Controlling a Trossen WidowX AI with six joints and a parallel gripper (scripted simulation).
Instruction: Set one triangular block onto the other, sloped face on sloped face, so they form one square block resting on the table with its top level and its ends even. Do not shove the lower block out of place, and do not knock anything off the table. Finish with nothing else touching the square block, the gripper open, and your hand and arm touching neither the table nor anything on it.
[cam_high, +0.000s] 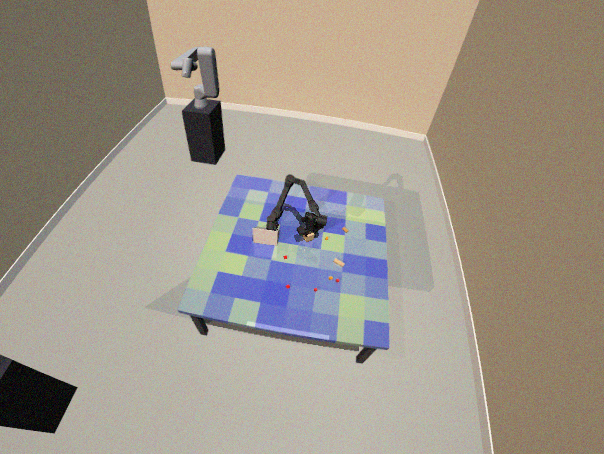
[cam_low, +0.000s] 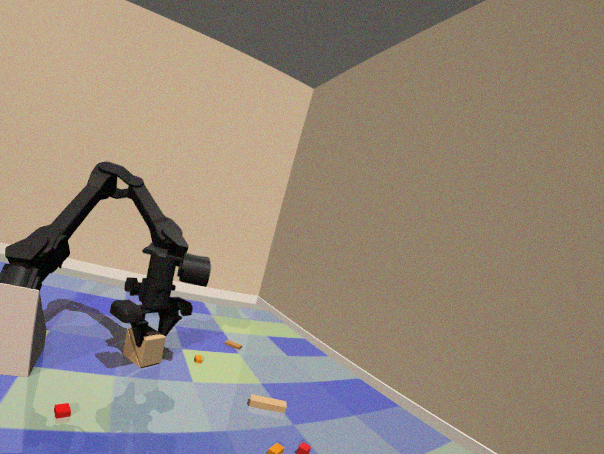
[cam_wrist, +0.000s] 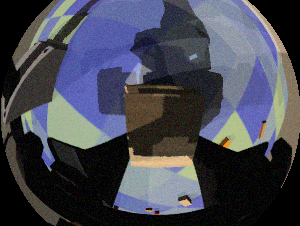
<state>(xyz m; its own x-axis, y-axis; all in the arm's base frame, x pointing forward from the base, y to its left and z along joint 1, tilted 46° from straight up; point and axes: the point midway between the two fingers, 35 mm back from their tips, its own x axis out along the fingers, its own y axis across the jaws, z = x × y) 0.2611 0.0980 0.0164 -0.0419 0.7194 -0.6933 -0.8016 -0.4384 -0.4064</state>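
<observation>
My gripper (cam_high: 308, 236) (cam_low: 151, 338) (cam_wrist: 162, 136) points down and is shut on one tan triangular block (cam_low: 152, 352) (cam_wrist: 165, 125), with a finger on each side. The held block's top looks nearly level. The other triangular block (cam_low: 130, 352) (cam_wrist: 160, 87) is beside and partly under it, on the side toward the arm's base. Their sloped faces meet along a steep diagonal seam in the exterior view. In the wrist view a thin dark line shows between their top edges; whether the faces touch fully is unclear. The fingers hide part of the pair.
A pale box (cam_high: 265, 236) (cam_low: 17, 330) stands by the arm's base. An orange cube (cam_high: 327, 238) (cam_low: 198, 359) and a small brown bar (cam_high: 345, 229) (cam_low: 233, 344) lie to the right. A tan bar (cam_high: 339, 262) (cam_low: 268, 403) and several small red and orange cubes lie toward the front.
</observation>
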